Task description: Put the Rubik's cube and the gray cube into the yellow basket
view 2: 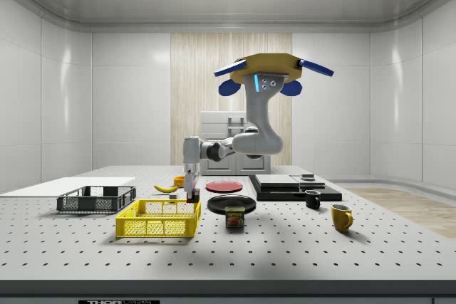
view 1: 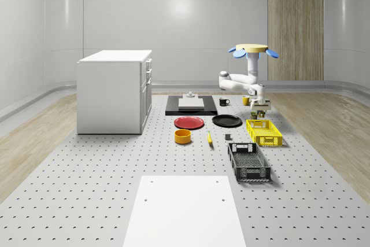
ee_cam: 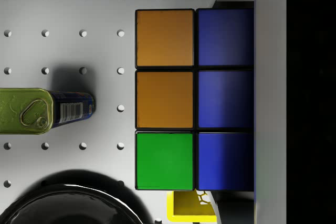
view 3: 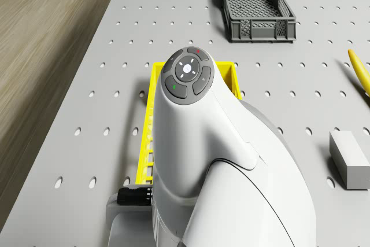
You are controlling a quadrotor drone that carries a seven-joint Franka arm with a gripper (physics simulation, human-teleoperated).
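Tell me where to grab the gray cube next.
Best come straight down on the gray cube and pinch two opposite side faces: it lies flat on the table, top face bare, with the banana well apart.

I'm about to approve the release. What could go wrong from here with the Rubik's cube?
1. The gripper holds the multicoloured Rubik's cube near the yellow plastic basket's end rim, not its middle. Released now, it might clip the rim and fall outside.
2. It could then tumble toward the green tin can or black round plate.
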